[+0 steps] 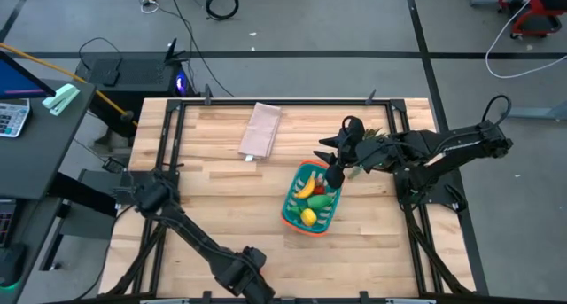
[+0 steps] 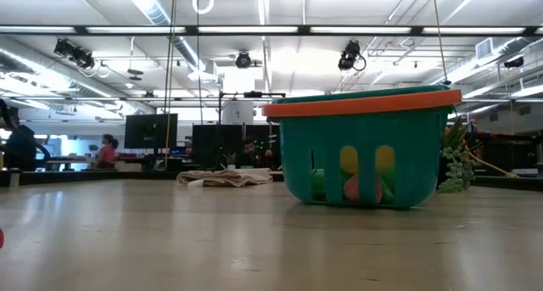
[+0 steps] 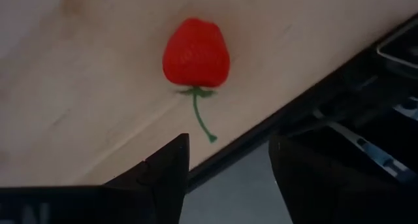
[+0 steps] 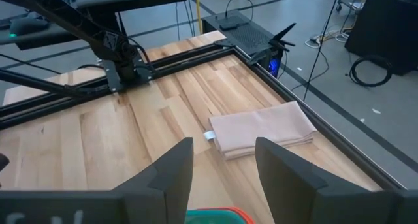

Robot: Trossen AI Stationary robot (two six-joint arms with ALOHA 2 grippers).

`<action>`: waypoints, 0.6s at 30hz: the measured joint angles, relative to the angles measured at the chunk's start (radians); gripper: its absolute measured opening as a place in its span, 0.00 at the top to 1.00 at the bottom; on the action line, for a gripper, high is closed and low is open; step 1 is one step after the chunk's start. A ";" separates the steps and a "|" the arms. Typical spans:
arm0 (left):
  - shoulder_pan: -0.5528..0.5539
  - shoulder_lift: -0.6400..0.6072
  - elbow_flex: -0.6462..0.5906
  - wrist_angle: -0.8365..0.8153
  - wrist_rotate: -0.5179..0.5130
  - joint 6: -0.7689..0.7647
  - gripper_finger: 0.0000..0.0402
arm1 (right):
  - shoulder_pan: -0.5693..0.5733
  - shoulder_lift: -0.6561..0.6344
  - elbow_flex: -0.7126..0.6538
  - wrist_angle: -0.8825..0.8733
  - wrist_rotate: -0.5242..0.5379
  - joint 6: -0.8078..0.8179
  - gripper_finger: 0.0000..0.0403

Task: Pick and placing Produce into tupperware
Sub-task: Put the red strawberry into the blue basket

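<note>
The left gripper (image 3: 228,162), well away from the teal basket (image 1: 294,208) at the table's near edge, has its fingers apart just short of a red strawberry (image 3: 196,53). The right gripper (image 1: 336,174) hangs spread above the basket's far rim; banana (image 1: 306,188) and lemon (image 1: 308,217) lie inside.

Basket (image 4: 212,215) mostly cut off at right wrist view's edge; produce (image 2: 363,182) only glimpsed through slots, low view.
</note>
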 joint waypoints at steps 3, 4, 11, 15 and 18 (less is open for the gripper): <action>0.004 0.005 0.000 -0.012 -0.006 0.000 0.48 | 0.000 0.000 0.000 0.000 0.000 0.000 0.57; 0.004 0.005 0.000 -0.017 -0.015 0.000 0.49 | 0.000 0.000 0.000 0.001 0.000 0.000 0.57; 0.008 0.014 0.001 -0.015 -0.034 -0.016 0.50 | 0.000 0.000 0.000 0.001 0.000 0.000 0.57; 0.007 0.039 0.000 -0.012 -0.017 -0.026 0.50 | 0.000 0.000 0.000 0.001 0.000 0.000 0.57; 0.006 0.049 0.000 -0.012 -0.007 -0.027 0.50 | 0.000 0.000 0.000 0.001 0.000 0.000 0.57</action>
